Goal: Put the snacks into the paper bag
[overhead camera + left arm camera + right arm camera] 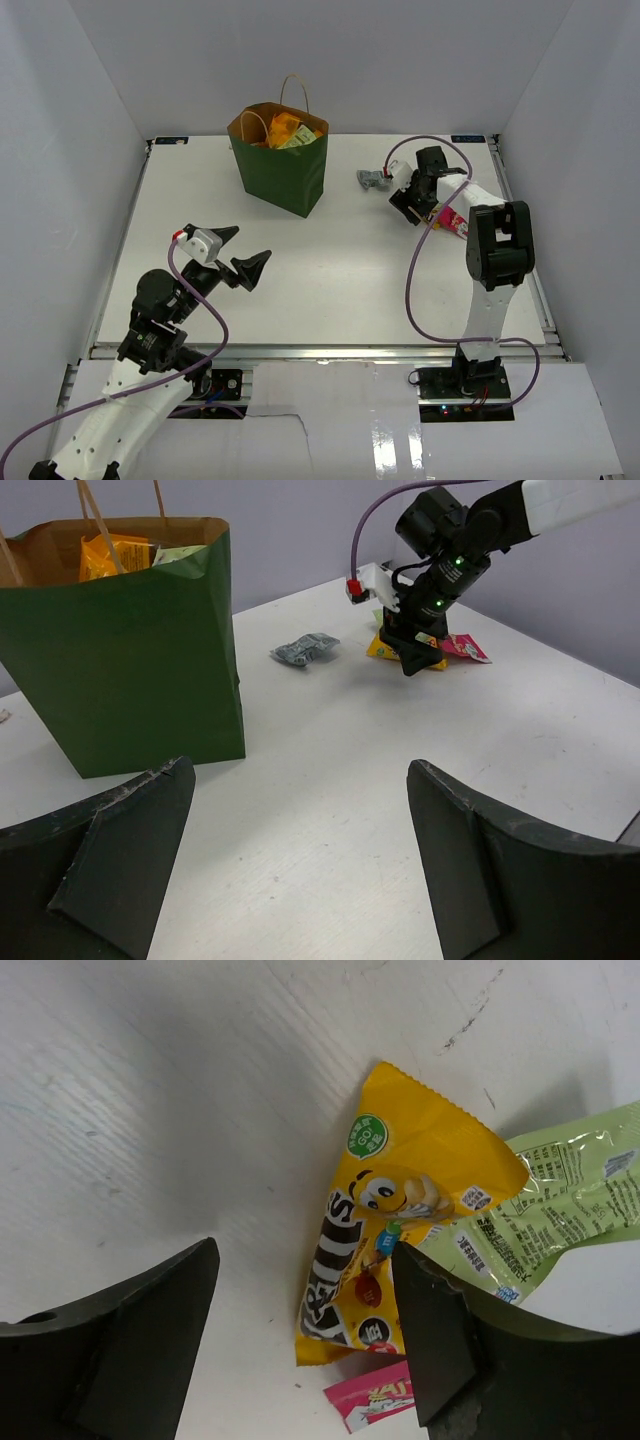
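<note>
The dark green paper bag [283, 176] stands upright at the back centre, with the orange bag [282, 128] and a light-green wrapper [300, 139] inside; it also shows in the left wrist view [130, 660]. My right gripper [411, 207] is open, low over a yellow packet [400, 1210] that overlaps a light-green wrapper [555, 1200] and a pink packet [375, 1402]. Its right finger [435, 1340] rests over the yellow packet's edge, and its jaws [303, 1260] hold nothing. A grey packet [372, 180] lies left of it. My left gripper [243, 250] is open and empty above the table.
White walls enclose the table on three sides. The pink packet [453, 222] lies near the right arm's upper link [500, 245]. The bag's tan loop handles [295, 90] stick up above its rim. Bare table lies between the two grippers.
</note>
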Robot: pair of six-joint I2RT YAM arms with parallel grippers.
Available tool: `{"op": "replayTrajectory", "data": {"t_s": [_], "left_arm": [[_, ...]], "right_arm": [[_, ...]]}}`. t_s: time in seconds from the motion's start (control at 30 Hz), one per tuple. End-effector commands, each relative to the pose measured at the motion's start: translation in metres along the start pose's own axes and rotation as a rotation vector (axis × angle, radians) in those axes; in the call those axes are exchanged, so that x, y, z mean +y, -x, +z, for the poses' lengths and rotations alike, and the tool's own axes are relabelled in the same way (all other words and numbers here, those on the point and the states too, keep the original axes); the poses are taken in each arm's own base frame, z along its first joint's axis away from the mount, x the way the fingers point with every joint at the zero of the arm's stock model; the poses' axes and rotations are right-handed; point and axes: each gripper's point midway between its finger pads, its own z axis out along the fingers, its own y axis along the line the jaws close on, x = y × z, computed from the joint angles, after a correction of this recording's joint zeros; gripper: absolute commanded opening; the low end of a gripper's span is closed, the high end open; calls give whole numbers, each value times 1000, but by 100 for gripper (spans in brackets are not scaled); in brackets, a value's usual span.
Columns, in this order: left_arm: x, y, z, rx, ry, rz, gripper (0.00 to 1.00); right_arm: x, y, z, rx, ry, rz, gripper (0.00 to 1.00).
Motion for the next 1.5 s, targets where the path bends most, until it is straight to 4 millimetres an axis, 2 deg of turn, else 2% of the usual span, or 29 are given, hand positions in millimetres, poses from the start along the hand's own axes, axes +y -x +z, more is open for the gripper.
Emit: {"op": "replayTrajectory", "data": {"t_s": [0.0,0.27,0.5,0.63,0.7,0.77,0.8,0.83,0.9,0.93,1.0,1.1,1.13,1.2,1.23,1.3,1.33,1.37,1.4,1.43,1.47], "left_arm": [[-1,-3,1,7,-8,-9,98],[-1,-4,1,9,-3,-8,98],[0,-4,1,10,-2,-7,98],[0,-5,1,12,-3,-7,98],[0,-5,2,12,-3,-7,98],[0,-5,2,13,-2,-7,98],[0,-5,2,13,-2,-7,98],[0,-5,2,13,0,-7,98],[0,-5,1,13,1,-7,98],[1,-5,2,15,3,-8,98],[1,-6,1,15,5,-5,98],[3,-6,2,16,12,-2,98],[3,-6,2,16,17,-3,98],[4,-7,2,19,20,1,98],[5,-8,2,22,23,2,98],[6,-9,2,25,28,4,98],[6,-10,2,26,29,5,98],[7,-10,3,28,34,7,98],[8,-10,2,28,35,11,98],[8,-11,3,31,38,11,98],[9,-11,3,29,41,13,98]], "right_arm": [[-25,1,1,40,-71,-77,75],[-39,-9,15,55,-71,-26,61],[-29,-20,25,34,17,29,30],[-24,-16,15,-17,64,59,21],[-13,-7,7,-65,120,74,18],[-6,13,-12,-160,168,78,15],[2,16,-18,-179,198,90,14],[3,28,-34,-229,208,83,13],[20,56,-62,-357,307,94,11],[19,60,-70,-366,301,93,11],[30,82,-92,-467,368,82,11],[44,125,-136,-602,393,18,11],[54,150,-151,-647,398,-26,11],[64,179,-170,-695,390,-77,11],[73,211,-193,-758,375,-142,11],[81,243,-205,-793,346,-173,12],[95,264,-213,-815,330,-206,12],[92,293,-241,-893,289,-230,12],[108,311,-235,-902,309,-243,12],[102,334,-259,-964,249,-254,12],[104,348,-245,-966,242,-241,12]]}}
